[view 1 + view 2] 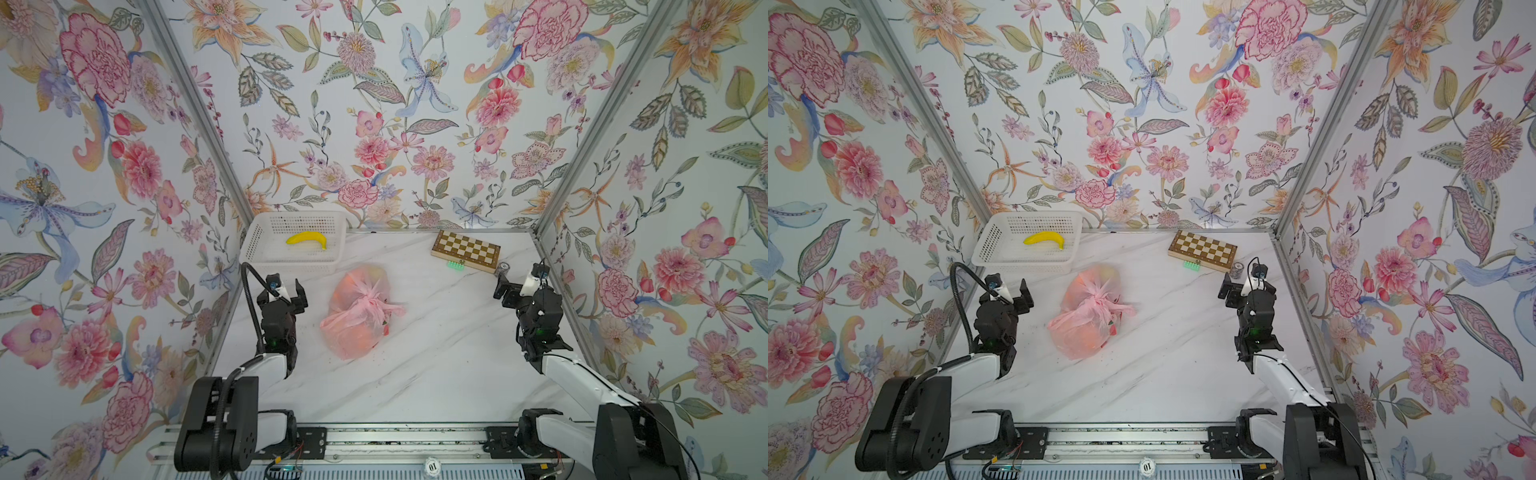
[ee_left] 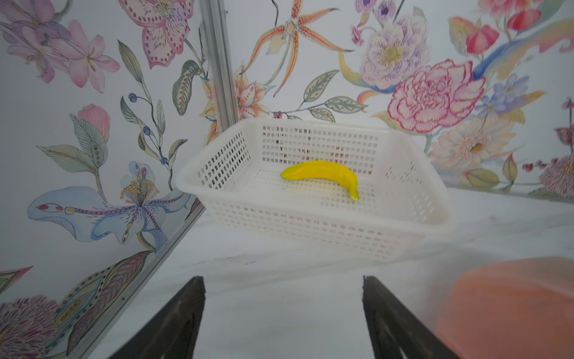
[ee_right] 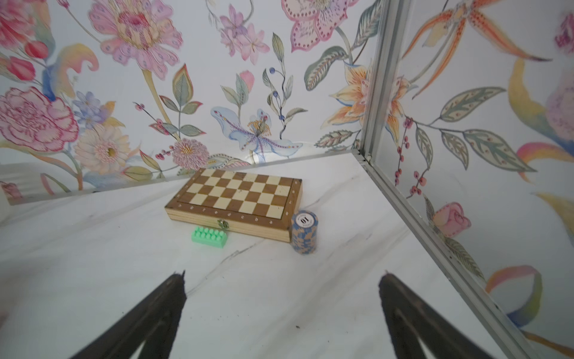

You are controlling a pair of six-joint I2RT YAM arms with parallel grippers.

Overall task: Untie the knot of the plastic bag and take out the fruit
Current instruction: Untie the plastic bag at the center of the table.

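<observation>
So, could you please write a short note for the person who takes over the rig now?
Left tool: open, empty, beside the plastic bag, not touching it.
Right tool: open, empty, far from the bag, near the chessboard.
The bag lies on the table between the arms; the knot is tied and the fruit is inside.
Done: nothing.
To do: untie the knot, take out the fruit.

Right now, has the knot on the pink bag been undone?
No: in a top view the knot is still bunched tight on the plastic bag, which lies closed with orange fruit showing through it.
</observation>
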